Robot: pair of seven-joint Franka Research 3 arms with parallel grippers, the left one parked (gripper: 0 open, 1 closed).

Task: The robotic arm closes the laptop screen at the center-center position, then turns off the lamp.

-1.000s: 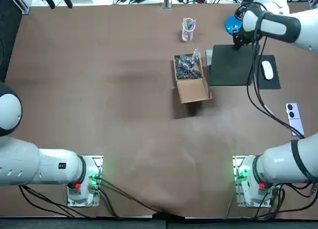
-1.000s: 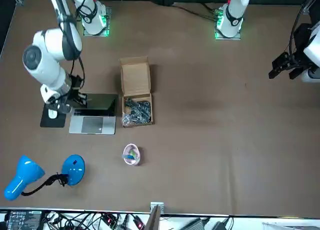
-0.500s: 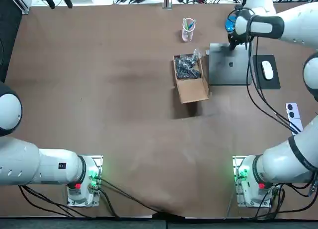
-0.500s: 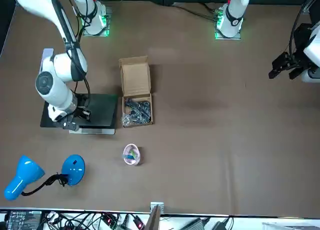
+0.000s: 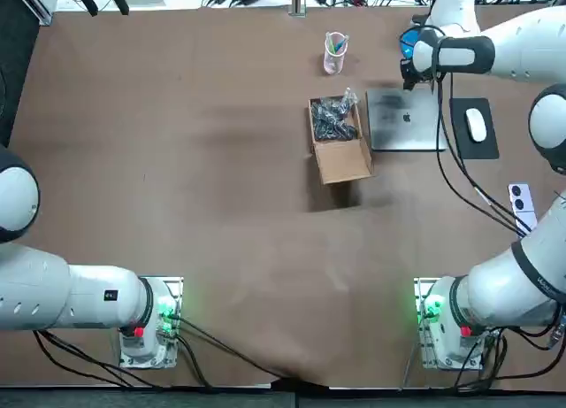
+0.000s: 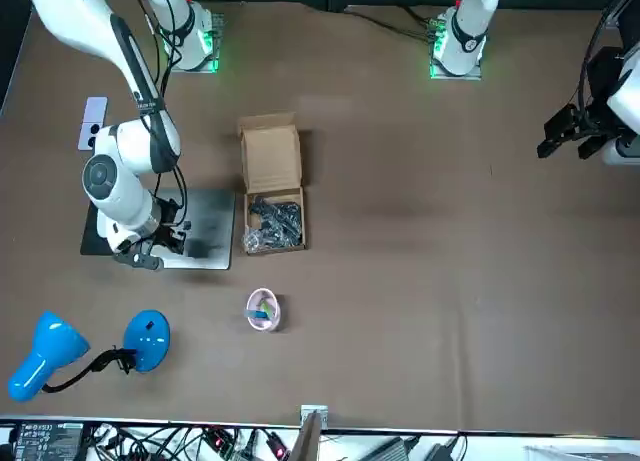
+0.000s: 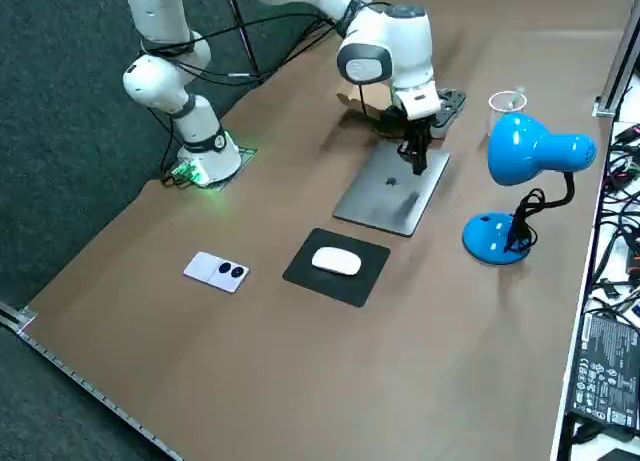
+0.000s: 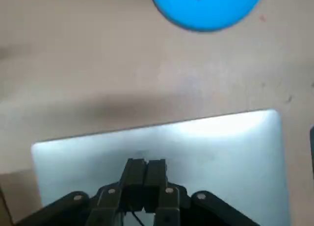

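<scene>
The laptop (image 5: 405, 120) is recorded shut flat, at 3 o'clock of the cardboard box (image 5: 339, 142). The right gripper (image 8: 145, 168), fingers pressed together and empty, is placed over its lid. The lamp (image 7: 530, 149) at 12 o'clock is judged light and tip-prone; its base is best pressed squarely, not grasped.

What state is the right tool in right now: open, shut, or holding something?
Right tool: shut, holding nothing, fingertips raised above the closed laptop lid.
</scene>
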